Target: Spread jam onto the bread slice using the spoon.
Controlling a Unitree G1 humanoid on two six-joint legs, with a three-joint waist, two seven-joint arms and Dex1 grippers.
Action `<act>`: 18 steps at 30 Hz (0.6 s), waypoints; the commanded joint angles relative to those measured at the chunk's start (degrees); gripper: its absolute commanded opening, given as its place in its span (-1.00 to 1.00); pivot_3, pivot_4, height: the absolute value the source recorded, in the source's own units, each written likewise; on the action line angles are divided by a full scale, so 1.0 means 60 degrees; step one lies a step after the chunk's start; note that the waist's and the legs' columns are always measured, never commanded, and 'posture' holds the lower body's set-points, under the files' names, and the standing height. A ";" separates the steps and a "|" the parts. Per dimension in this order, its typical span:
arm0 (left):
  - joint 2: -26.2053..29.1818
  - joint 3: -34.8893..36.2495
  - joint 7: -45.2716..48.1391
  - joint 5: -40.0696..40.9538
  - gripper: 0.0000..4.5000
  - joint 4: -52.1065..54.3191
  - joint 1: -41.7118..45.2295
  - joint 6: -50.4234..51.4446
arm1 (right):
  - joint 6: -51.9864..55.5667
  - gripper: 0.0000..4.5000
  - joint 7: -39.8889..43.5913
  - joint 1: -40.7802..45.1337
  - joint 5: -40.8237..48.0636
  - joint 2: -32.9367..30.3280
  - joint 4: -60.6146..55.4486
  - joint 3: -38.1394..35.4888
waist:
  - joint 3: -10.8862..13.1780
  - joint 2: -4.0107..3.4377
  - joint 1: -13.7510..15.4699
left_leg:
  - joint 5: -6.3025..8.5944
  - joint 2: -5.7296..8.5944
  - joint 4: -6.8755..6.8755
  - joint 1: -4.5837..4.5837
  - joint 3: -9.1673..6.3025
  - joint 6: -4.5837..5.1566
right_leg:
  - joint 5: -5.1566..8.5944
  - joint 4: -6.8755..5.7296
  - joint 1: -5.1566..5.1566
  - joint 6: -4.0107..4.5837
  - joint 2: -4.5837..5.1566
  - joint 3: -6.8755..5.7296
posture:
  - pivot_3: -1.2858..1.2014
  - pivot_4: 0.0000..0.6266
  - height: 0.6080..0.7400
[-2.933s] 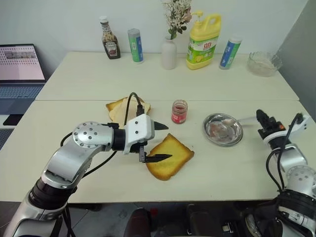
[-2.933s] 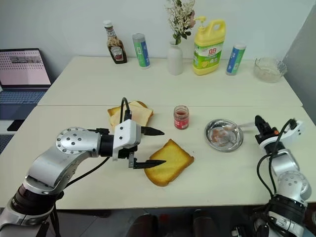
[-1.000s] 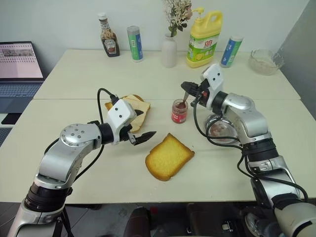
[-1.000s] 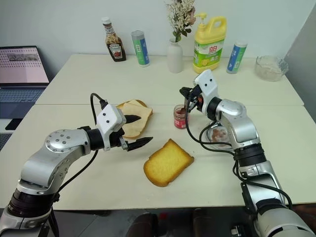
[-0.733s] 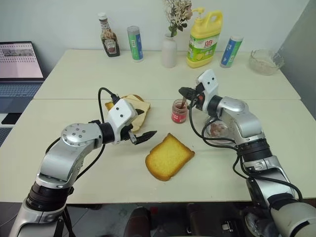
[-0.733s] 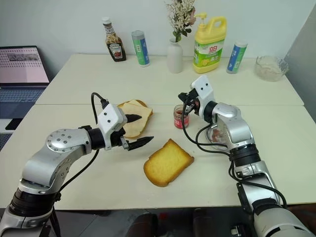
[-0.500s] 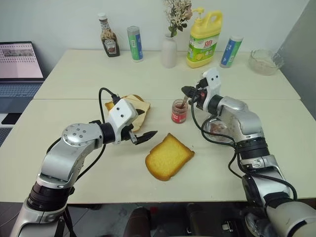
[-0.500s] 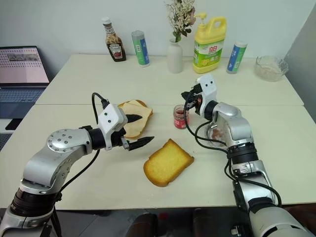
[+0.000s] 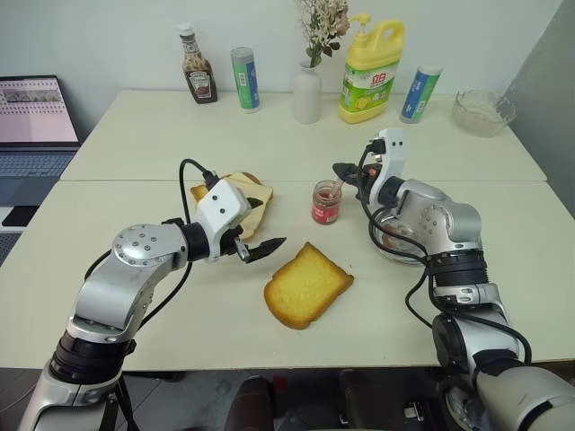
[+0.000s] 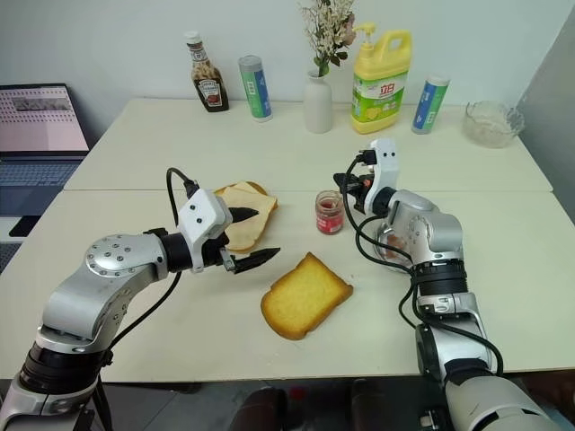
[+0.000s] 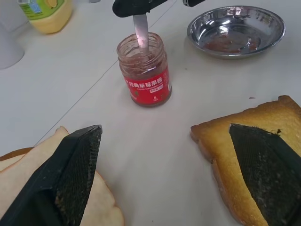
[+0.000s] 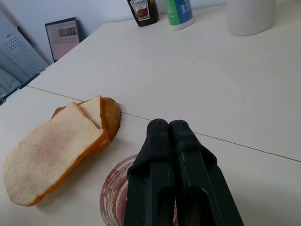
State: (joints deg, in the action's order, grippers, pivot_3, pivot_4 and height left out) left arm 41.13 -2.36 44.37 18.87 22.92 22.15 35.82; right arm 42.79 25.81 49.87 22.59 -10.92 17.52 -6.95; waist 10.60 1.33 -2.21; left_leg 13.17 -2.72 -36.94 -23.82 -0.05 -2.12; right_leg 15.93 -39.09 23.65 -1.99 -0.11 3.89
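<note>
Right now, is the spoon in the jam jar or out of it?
In. The spoon slants down through the open mouth of the jar, its handle gripped by the right hand.

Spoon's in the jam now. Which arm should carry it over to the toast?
Right. The right gripper is already shut on the spoon, which dips into the jam. The left gripper hovers open beside the bread slice, holding nothing.

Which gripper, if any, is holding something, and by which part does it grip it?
The right gripper is shut on the spoon, holding its handle end above the jam. The left gripper is open and empty.
</note>
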 commanded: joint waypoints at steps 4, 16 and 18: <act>-0.0053 -0.0021 -0.0039 -0.0088 1.00 0.0116 0.0100 -0.0210 | 0.0385 -0.99 -0.0312 0.0295 0.0626 0.0105 -0.0656 -0.0514 | 0.0000 0.0000 -0.0002 | 0.0000 0.0000 0.0000 0.0000 0.0002 0.0000 | 0.0000 0.0000 0.0000 0.0000 0.0000 0.0001 | 0.03 -0.52 1.00; -0.0075 -0.0080 -0.0045 -0.0117 1.00 0.0079 0.0089 -0.0248 | 0.1272 -0.99 -0.1005 0.0457 0.1512 0.0346 -0.0937 -0.1297 | 0.0000 0.0000 -0.0026 | 0.0000 0.0000 0.0002 -0.0001 0.0001 0.0000 | 0.0000 0.0000 0.0001 0.0000 0.0000 0.0001 | 0.03 -0.52 1.00; -0.0071 -0.0075 -0.0053 -0.0134 1.00 0.0057 0.0093 -0.0252 | 0.1436 -0.99 -0.1188 0.0519 0.1702 0.0406 -0.0859 -0.1529 | 0.0000 0.0000 -0.0034 | 0.0000 0.0000 0.0002 -0.0001 0.0001 0.0000 | 0.0000 0.0000 0.0001 0.0000 0.0000 0.0001 | 0.03 -0.52 1.00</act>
State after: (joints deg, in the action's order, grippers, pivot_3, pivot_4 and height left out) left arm 40.77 -3.11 44.36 18.62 22.42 22.16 35.55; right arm 50.82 18.99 50.56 30.06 -9.22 14.63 -14.62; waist 10.60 1.32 -2.41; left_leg 13.17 -2.72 -36.92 -23.82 -0.04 -2.11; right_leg 15.93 -39.09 23.66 -2.00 -0.12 3.90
